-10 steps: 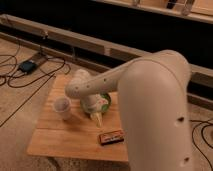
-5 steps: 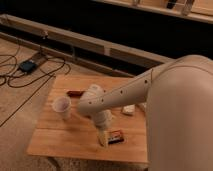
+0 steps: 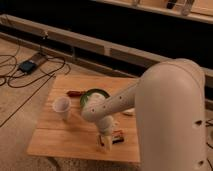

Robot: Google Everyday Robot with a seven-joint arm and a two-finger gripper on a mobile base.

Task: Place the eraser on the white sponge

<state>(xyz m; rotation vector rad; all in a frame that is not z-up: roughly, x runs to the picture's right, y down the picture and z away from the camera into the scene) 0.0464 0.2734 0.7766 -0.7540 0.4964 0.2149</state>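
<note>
The eraser, a small dark block with reddish parts, lies on the wooden table near its front edge. My gripper hangs from the big white arm and is low over the table, right over the eraser's left part. The white sponge is a small flat white pad behind the eraser, partly hidden by the arm.
A white cup stands at the table's left. A green bowl sits at the middle back, with a thin reddish-brown stick to its left. Cables and a dark box lie on the floor at left.
The arm has swung down and forward. My gripper moved from over the green bowl to the table's front edge, over the eraser.
</note>
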